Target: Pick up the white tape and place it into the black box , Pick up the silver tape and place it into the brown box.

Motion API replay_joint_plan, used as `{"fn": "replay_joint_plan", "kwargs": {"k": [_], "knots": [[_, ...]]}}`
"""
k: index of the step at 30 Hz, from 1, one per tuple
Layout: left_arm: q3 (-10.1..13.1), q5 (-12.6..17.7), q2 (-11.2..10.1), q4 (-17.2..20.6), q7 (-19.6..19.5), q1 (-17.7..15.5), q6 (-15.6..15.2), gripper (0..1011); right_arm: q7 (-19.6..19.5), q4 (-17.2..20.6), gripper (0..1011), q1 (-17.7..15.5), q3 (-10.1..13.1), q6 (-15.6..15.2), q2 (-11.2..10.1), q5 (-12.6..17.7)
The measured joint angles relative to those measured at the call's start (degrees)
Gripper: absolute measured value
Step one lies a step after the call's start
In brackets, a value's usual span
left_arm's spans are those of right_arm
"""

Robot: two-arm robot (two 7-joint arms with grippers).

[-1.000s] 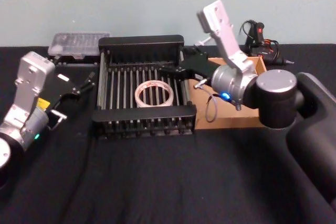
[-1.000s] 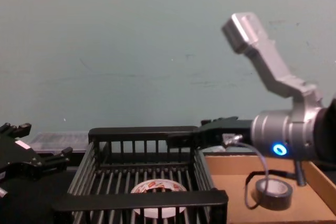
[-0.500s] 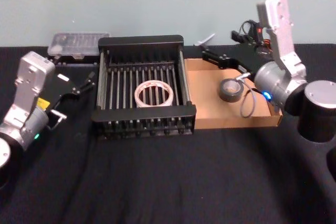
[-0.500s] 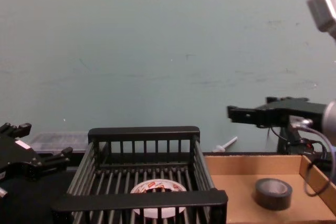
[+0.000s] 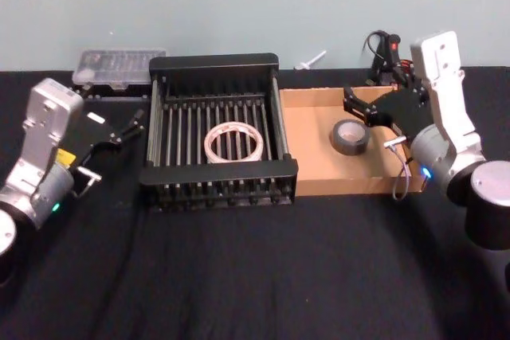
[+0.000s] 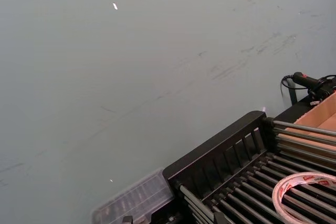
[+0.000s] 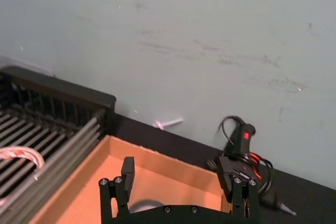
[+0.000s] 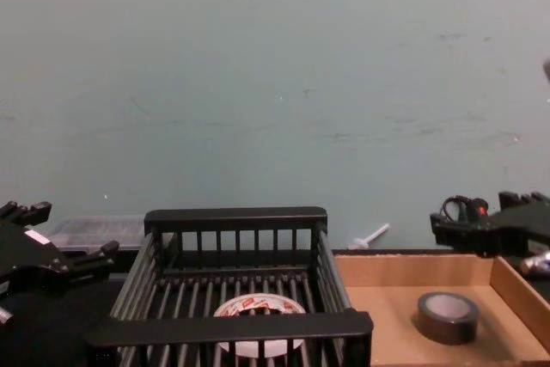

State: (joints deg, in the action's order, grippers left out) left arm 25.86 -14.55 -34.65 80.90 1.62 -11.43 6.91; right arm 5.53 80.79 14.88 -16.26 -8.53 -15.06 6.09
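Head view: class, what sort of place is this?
Probably a robot test bench or workshop: a black-covered table against a bare wall, a black box and brown box for sorting tape, and a cabled hand tool behind.

The slatted black plastic crate (image 5: 213, 65) has a faint sheen on its smooth bars, while the shallow tan cardboard tray (image 5: 310, 144) looks matt and papery. The dull grey-silver tape roll (image 5: 349, 136) is matt; the wide white tape roll (image 5: 233, 142) looks smooth. Both boxes sit on a matt black cloth-like table cover (image 5: 239, 276).
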Motion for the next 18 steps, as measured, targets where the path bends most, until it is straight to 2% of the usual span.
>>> {"fn": "replay_joint_plan", "kwargs": {"k": [8, 18], "knots": [[0.0, 0.0, 0.0, 0.0, 0.0, 0.0, 0.0, 1001, -1.1, -2.0, 1002, -0.6, -0.1, 1.7, 0.6, -3.1], [0.0, 0.0, 0.0, 0.0, 0.0, 0.0, 0.0, 1002, -1.1, -2.1, 1002, -0.6, -0.1, 1.7, 0.6, -3.1]]}}
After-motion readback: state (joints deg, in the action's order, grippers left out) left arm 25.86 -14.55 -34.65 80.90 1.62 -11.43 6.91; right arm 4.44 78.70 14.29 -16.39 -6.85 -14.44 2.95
